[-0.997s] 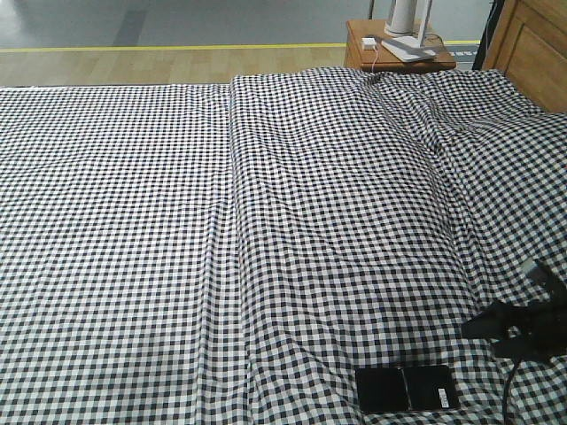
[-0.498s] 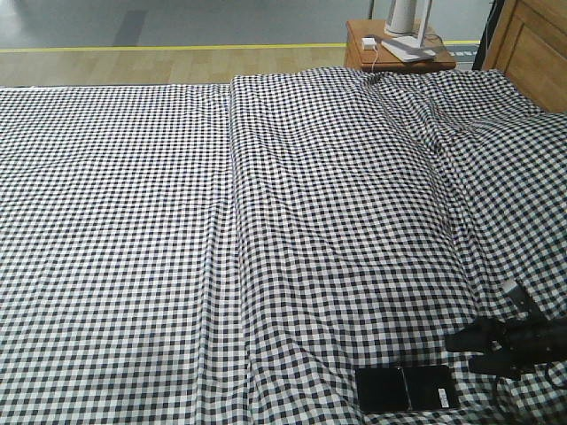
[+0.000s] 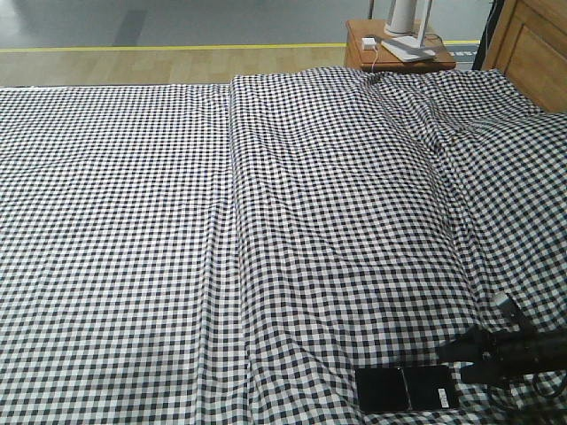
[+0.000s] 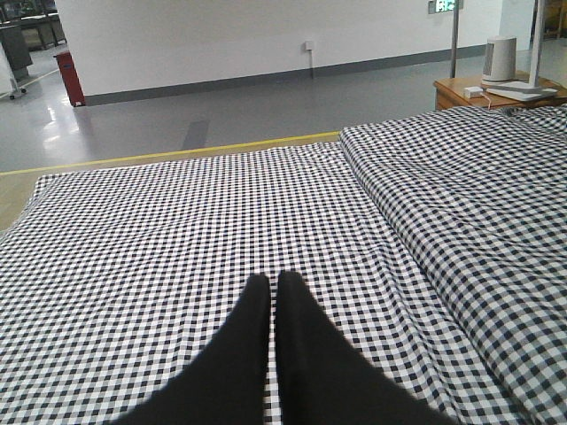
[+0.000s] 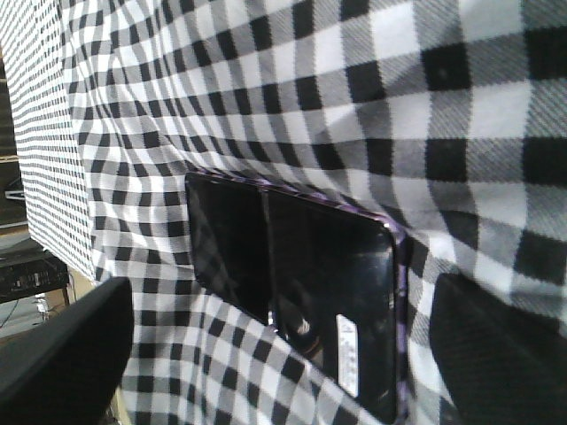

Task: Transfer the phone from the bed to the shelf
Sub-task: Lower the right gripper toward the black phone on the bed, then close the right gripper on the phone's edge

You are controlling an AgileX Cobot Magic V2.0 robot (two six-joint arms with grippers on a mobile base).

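Note:
The phone (image 3: 406, 388) is a glossy black slab with a seam across its middle. It lies flat on the black-and-white checked bed (image 3: 133, 221) near the front right edge. In the right wrist view the phone (image 5: 292, 266) fills the centre, white sticker and purplish edge showing, and a fold of sheet covers its lower corner. My right gripper (image 3: 452, 365) hovers just right of the phone, open, with its fingers (image 5: 62, 354) spread on either side of it and not touching. My left gripper (image 4: 273, 282) is shut on nothing above bare sheet. The shelf is out of view.
A wooden headboard (image 3: 532, 44) stands at the back right. Beside it, a small brown bedside table (image 3: 399, 53) carries a white device and a cable. A raised ridge of sheet (image 3: 235, 177) runs down the bed. Grey floor with a yellow line (image 4: 177, 155) lies beyond.
My right gripper has moved down and to the left, closer to the phone's right end. The phone and the left gripper have not moved.

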